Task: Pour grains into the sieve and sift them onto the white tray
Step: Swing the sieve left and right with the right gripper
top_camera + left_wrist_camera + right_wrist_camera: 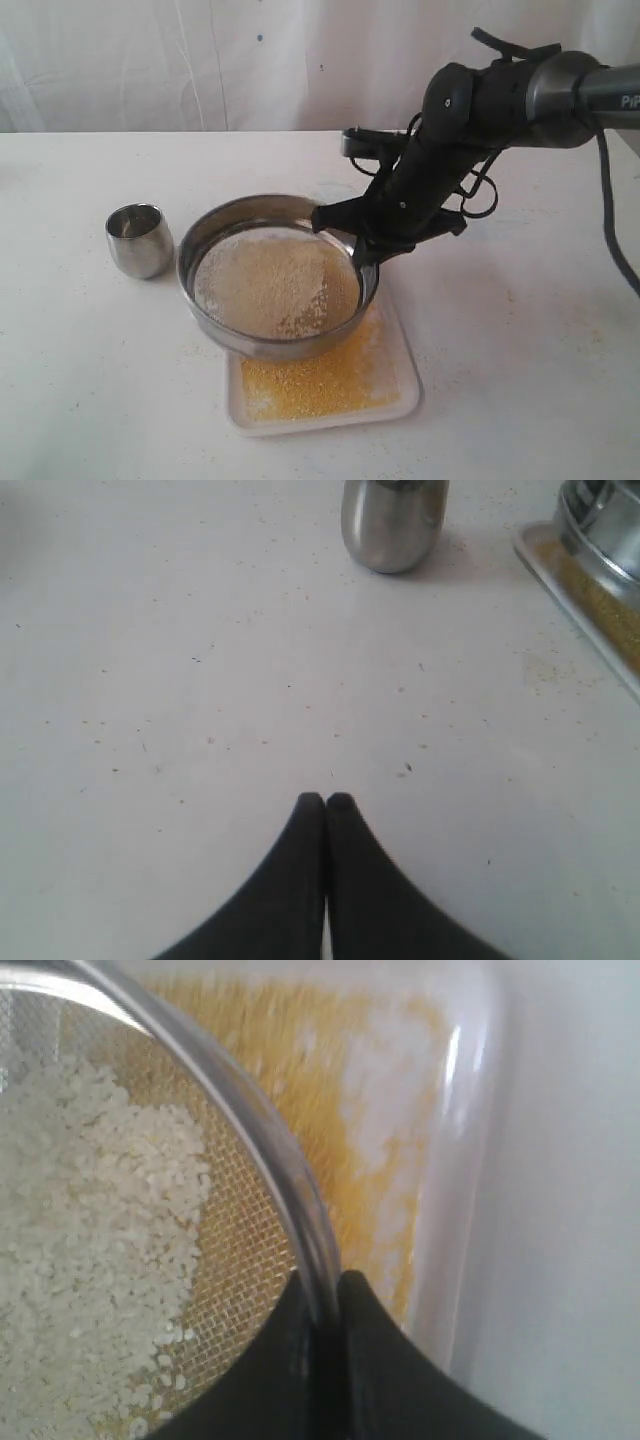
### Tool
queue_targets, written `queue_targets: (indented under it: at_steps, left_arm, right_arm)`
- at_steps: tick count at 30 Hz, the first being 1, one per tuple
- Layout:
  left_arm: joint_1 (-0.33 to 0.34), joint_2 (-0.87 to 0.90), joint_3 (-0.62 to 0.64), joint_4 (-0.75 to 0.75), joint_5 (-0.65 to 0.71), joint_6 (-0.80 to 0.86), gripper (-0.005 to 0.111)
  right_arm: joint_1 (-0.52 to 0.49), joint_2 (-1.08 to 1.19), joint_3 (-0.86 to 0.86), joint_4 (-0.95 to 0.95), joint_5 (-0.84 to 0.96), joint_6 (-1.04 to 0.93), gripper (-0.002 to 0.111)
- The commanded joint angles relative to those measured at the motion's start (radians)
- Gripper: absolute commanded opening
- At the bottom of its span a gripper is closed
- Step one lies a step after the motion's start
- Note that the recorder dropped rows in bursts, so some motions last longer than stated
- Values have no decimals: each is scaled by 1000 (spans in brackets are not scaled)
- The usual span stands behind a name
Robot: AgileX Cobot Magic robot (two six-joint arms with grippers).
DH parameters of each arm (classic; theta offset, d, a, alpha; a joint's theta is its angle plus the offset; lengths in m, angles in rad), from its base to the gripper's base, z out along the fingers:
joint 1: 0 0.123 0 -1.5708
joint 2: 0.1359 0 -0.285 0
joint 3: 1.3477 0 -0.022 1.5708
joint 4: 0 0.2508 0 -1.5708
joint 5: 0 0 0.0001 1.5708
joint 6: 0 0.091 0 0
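You see pale whitish grains (pixel 90 1240) on the silvery fine-mesh sieve (pixel 270 348) at your black right end effector (pixel 325 1285). Just past its tips, golden-yellow meal with whitish patches covers the white tray (pixel 410 390). Ahead of your black left end effector (pixel 326 800), a shiny silver steel cup (pixel 392 525) stands on the white, dark-speckled worktop (pixel 200 680).

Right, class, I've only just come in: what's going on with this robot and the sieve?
The right gripper is clamped on the rim of the sieve, holding it over the white tray. Pale coarse grains sit on the mesh, and golden meal lies spread on the tray beneath. The left gripper is shut and empty above the table, near the steel cup, which stands upright beside the sieve, apart from it.
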Motion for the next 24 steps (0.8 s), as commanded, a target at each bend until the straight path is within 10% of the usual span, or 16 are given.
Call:
queue_targets:
  at_steps: [1,7,12,16,21,24]
  left_arm:
    - [1,-5,3,-1,14,-2,0]
    - [1,-5,3,-1,14,-2,0]
    - [1,-5,3,-1,14,-2,0]
    - [1,-5,3,-1,14,-2,0]
    - [1,-5,3,-1,14,-2,0]
    - [1,-5,3,-1,14,-2,0]
  right_arm:
    - [-19,-27,-16,15,113,61,0]
    - [-12,-23,-4,-97,-72,13,0]
    - [8,-27,20,-20,153,89,0]
    - [15,-16,24,-77,-150,-24,0]
    - [23,-27,44,-5,191,61,0]
    - [30,-25,55,-68,51,-60,0]
